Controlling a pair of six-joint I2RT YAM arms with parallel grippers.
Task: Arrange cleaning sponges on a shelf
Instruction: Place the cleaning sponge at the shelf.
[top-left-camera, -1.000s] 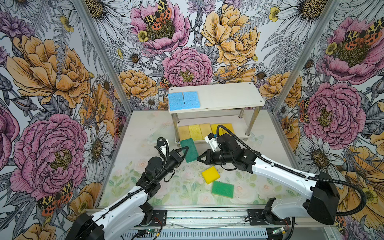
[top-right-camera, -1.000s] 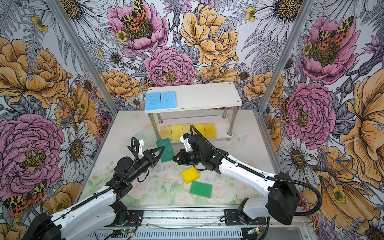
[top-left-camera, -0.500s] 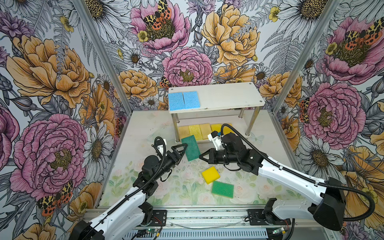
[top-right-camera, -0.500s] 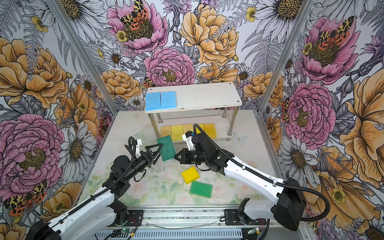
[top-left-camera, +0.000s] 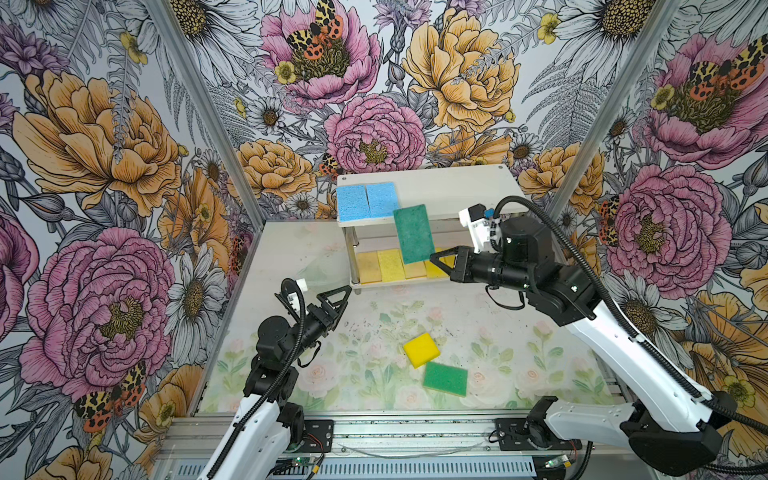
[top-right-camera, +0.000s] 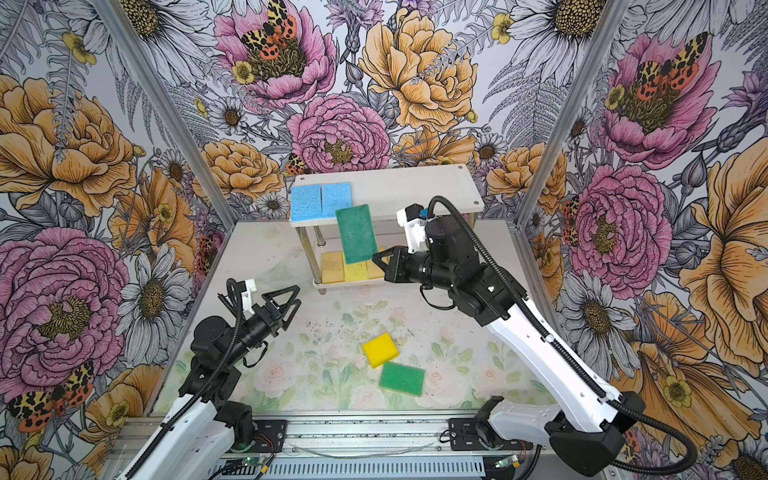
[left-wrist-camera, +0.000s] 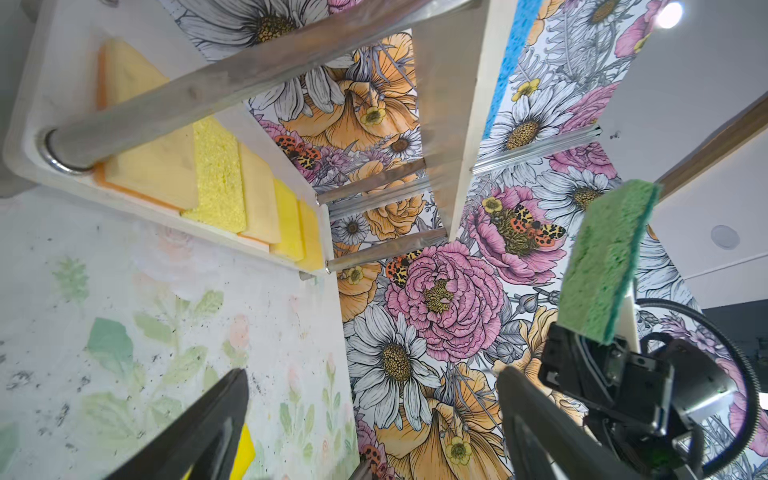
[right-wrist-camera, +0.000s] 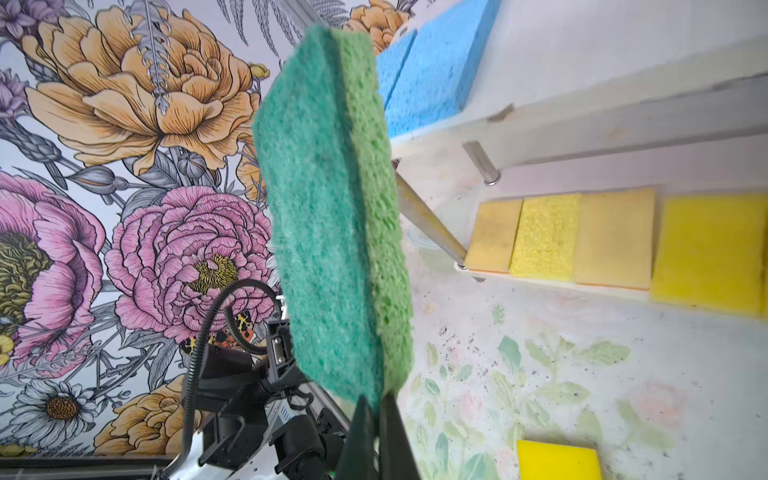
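My right gripper (top-left-camera: 434, 257) (right-wrist-camera: 379, 409) is shut on the lower corner of a green-topped sponge (top-left-camera: 412, 233) (right-wrist-camera: 332, 216), held upright in the air in front of the shelf (top-left-camera: 457, 191). Two blue sponges (top-left-camera: 365, 200) lie side by side at the left end of the top board. Several yellow and tan sponges (top-left-camera: 388, 266) (left-wrist-camera: 216, 178) line the lower board. My left gripper (top-left-camera: 340, 301) (left-wrist-camera: 374, 382) is open and empty, low near the shelf's front left post. A yellow sponge (top-left-camera: 421, 350) and a green sponge (top-left-camera: 445, 378) lie on the table.
Chrome posts (top-left-camera: 355, 253) stand at the shelf's corners. Flowered wall panels close in the table on three sides, and a metal rail (top-left-camera: 395, 432) runs along the front edge. The right part of the top board is bare.
My left gripper opened, let go of the green-topped sponge and drew back a little. My right gripper kept hold of it and lifted it up toward the shelf's top board.
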